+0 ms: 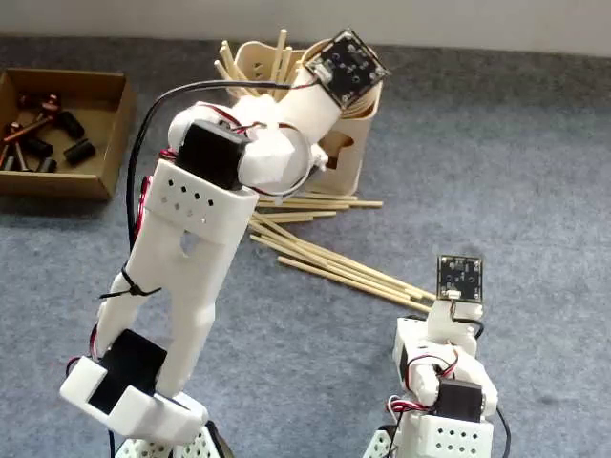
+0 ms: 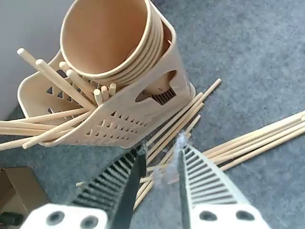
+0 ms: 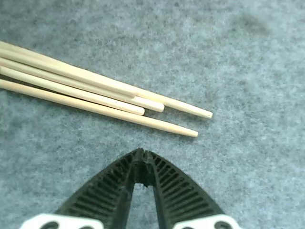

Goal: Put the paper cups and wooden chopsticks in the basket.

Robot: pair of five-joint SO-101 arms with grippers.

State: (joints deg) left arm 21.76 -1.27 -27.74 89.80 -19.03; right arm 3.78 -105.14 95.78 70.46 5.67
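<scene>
We logged stacked paper cups (image 2: 109, 43) inside the basket (image 2: 119, 125), with wooden chopsticks (image 2: 71, 82) leaning beside them, and loose chopsticks (image 3: 90, 93) fanned over the carpet (image 3: 238, 47) at its base. Left gripper (image 2: 161, 147): parted, holding nothing, above them. Right gripper (image 3: 143, 153): closed, empty, near their tips.

At the upper left of the left wrist frame you have a cream basket (image 2: 119, 121), its wall patterned with rows of small triangular holes. The paper cups (image 2: 105, 43) in it are tan brown. Your chopsticks (image 3: 86, 90) are pale, light wood, and the carpet (image 3: 238, 47) is a flecked blue-grey. The left gripper (image 2: 161, 149) and right gripper (image 3: 143, 153) both show black ribbed fingers (image 3: 171, 186) on white bodies. In the high view's upper left, the cardboard box (image 1: 57, 183) is brown, its parts (image 1: 38, 143) black and coppery red.
</scene>
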